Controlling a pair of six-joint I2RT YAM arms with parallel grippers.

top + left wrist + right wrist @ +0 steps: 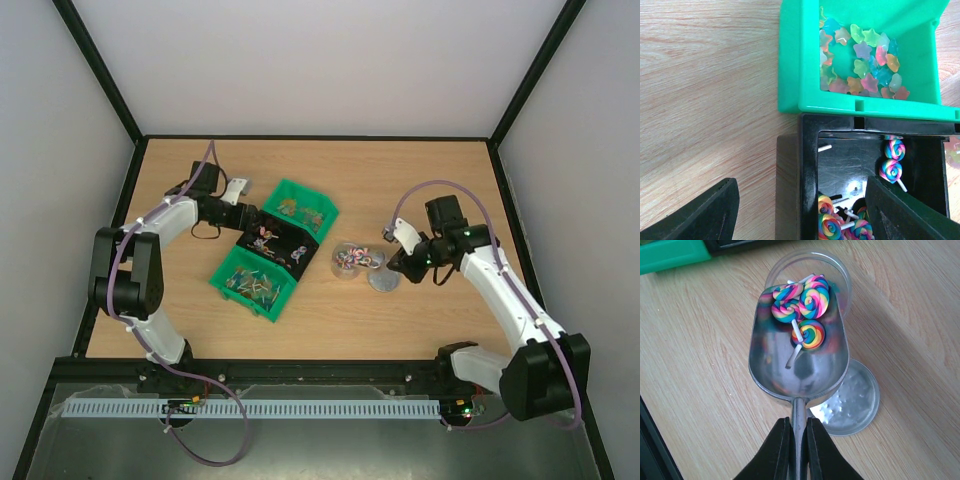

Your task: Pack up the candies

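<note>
Right wrist view: right gripper (799,424), clamped tight on shiny metal scoop (799,367), poises swirled lollipop candies (804,302) over clear round jar (844,277) for pouring.

Room at the far side
I see bare table (420,180) beyond; bins (240,298) bar the middle, with jar (340,266), lid (383,281) and right pincer (799,426) beside them.

From my feed: light wood bench (400,190), plain white walls (320,60), black frame posts (101,70) meeting at far corners, lighting even, soft shadows tbh.
</note>
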